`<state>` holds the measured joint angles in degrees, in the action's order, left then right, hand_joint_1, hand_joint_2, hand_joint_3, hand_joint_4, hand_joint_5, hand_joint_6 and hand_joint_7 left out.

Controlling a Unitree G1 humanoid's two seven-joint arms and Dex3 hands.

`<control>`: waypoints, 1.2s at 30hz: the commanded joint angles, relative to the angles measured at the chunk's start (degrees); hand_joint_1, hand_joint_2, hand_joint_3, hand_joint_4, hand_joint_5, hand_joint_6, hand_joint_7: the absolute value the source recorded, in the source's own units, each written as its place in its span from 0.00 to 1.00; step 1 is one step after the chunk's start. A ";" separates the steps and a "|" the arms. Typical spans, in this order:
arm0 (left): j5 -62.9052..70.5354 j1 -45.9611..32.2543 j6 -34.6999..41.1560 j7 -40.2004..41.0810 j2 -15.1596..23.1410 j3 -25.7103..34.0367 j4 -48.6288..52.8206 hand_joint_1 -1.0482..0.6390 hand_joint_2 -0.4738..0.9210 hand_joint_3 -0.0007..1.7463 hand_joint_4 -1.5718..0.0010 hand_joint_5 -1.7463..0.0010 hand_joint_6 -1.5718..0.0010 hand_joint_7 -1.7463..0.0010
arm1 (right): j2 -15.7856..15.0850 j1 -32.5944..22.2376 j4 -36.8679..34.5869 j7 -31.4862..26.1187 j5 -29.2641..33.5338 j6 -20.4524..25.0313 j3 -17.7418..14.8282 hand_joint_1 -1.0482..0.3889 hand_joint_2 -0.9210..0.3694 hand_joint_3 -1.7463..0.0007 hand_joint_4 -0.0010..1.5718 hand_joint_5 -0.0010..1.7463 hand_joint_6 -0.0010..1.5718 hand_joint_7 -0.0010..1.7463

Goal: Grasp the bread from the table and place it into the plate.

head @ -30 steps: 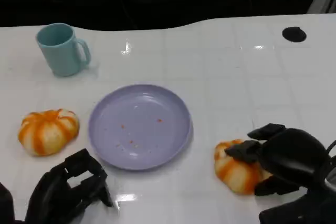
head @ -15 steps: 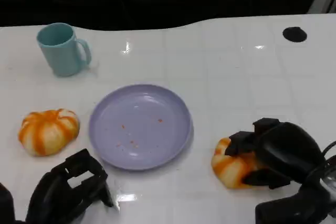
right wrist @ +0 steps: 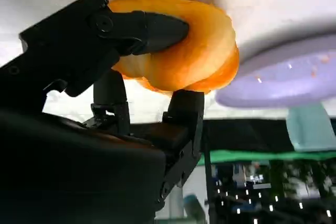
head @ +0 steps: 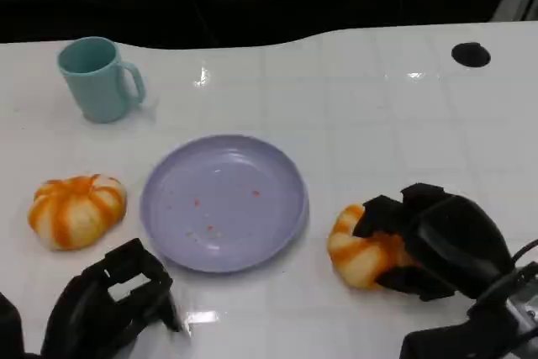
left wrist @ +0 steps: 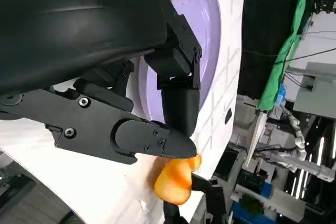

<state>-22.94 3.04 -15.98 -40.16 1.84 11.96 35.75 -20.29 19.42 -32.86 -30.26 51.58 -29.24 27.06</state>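
The white table (head: 378, 107) carries everything, and the lilac plate (head: 224, 202) sits near its middle, bare but for a few crumbs, where either arm could reach it. At about four o'clock from the plate, the right hand (head: 433, 237) has its fingers wrapped over one orange-striped bread (head: 357, 254); the right wrist view shows the roll (right wrist: 178, 45) pinched between fingers above and below it, a grip meant to carry it, I'd judge. That bread lies just beside the plate's rim, apart from it, and I cannot tell whether it has left the tabletop. The left hand (head: 109, 300) hangs at seven o'clock from the plate, fingers loosely curled and holding nothing, apparently parked out of the way. A second bread (head: 76, 209) rests untouched at nine o'clock, just beside the rim. The teal mug (head: 99, 79) stands at eleven o'clock, well apart. A small black disc (head: 471, 55) sits far off at two o'clock.
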 commanded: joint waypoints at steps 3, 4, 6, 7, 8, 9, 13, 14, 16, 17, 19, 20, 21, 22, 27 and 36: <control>0.13 -0.59 0.67 0.44 0.61 0.33 0.52 0.32 1.00 0.09 0.51 0.03 0.56 0.18 | 1.67 1.18 -0.52 -3.02 -4.98 -4.56 -1.65 0.54 0.28 0.39 0.55 1.00 0.39 1.00; 0.12 -0.56 0.64 0.42 0.63 0.35 0.60 0.32 1.00 0.09 0.51 0.03 0.56 0.18 | 2.17 1.27 -0.49 -3.07 -5.71 -4.98 -1.89 0.54 0.30 0.37 0.56 1.00 0.40 0.99; 0.06 -0.54 0.57 0.26 0.67 0.41 0.70 0.33 1.00 0.10 0.51 0.03 0.56 0.18 | 3.25 1.52 -0.81 -3.37 -7.26 -6.26 -2.36 0.55 0.35 0.33 0.57 1.00 0.42 0.95; 0.00 -0.55 0.58 0.15 0.70 0.43 0.72 0.33 1.00 0.10 0.51 0.03 0.56 0.18 | 4.09 1.82 -1.46 -3.89 -8.40 -7.66 -2.67 0.56 0.38 0.30 0.57 1.00 0.44 0.93; -0.06 -0.52 0.54 0.02 0.73 0.47 0.82 0.33 1.00 0.10 0.51 0.03 0.56 0.19 | 4.87 2.18 -2.20 -4.27 -9.42 -9.01 -2.93 0.58 0.41 0.28 0.57 1.00 0.45 0.93; -0.09 -0.52 0.53 -0.05 0.75 0.50 0.87 0.33 1.00 0.10 0.51 0.03 0.56 0.19 | 5.74 2.63 -3.01 -4.14 -10.68 -10.29 -3.15 0.58 0.43 0.26 0.58 1.00 0.44 0.95; 0.00 -0.54 0.61 0.03 0.80 0.51 0.92 0.32 1.00 0.10 0.51 0.03 0.56 0.19 | 8.62 4.63 -5.27 -3.25 -13.11 -12.44 -3.62 0.57 0.45 0.25 0.58 1.00 0.42 1.00; 0.10 -0.58 0.61 0.17 0.80 0.47 0.82 0.32 1.00 0.10 0.51 0.03 0.56 0.19 | 9.36 5.12 -5.65 -3.15 -13.42 -12.54 -3.75 0.57 0.47 0.22 0.59 1.00 0.44 0.99; 0.43 -0.64 0.12 0.33 0.80 0.37 0.82 0.32 1.00 0.10 0.51 0.03 0.56 0.19 | 11.08 6.42 -6.51 -3.26 -13.67 -12.47 -3.81 0.58 0.50 0.19 0.60 1.00 0.45 0.98; 0.40 -0.70 0.20 0.39 0.76 0.37 0.72 0.32 1.00 0.10 0.51 0.03 0.56 0.19 | 11.89 7.15 -7.23 -3.49 -13.69 -12.62 -3.78 0.59 0.51 0.19 0.60 1.00 0.45 0.98; 0.15 -0.79 0.64 0.37 0.67 0.42 0.51 0.32 1.00 0.09 0.51 0.03 0.55 0.19 | 13.29 8.50 -8.81 -3.64 -13.76 -12.79 -3.73 0.60 0.54 0.15 0.62 1.00 0.46 0.99; 0.02 -0.80 0.80 0.31 0.65 0.44 0.47 0.32 1.00 0.09 0.51 0.03 0.55 0.19 | 13.75 8.97 -9.43 -3.65 -13.75 -12.87 -3.74 0.60 0.54 0.13 0.62 1.00 0.46 0.99; 0.00 -0.83 0.80 0.23 0.64 0.42 0.49 0.33 1.00 0.09 0.51 0.03 0.55 0.20 | 14.63 9.80 -10.52 -3.91 -13.69 -12.88 -3.66 0.61 0.54 0.13 0.62 1.00 0.46 0.99; 0.00 -0.84 0.77 0.19 0.63 0.40 0.53 0.33 1.00 0.09 0.51 0.03 0.55 0.20 | 15.54 10.56 -11.54 -3.96 -13.78 -12.74 -3.64 0.62 0.55 0.12 0.62 1.00 0.46 1.00; 0.30 -1.21 1.17 0.78 0.54 0.17 -0.07 0.32 1.00 0.09 0.51 0.04 0.55 0.20 | 18.86 13.57 -16.63 -3.53 -14.98 -13.34 -4.00 0.67 0.57 0.11 0.63 1.00 0.50 0.94; 0.33 -1.74 1.09 0.35 0.51 -0.13 -0.59 0.32 1.00 0.10 0.51 0.04 0.55 0.20 | 23.68 19.52 -28.69 -0.26 -18.57 -12.82 -4.55 0.70 0.58 0.09 0.59 1.00 0.49 0.93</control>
<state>-22.91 2.71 -15.65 -40.08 1.82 11.81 35.03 2.75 36.85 -59.13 -31.29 34.65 -42.24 23.37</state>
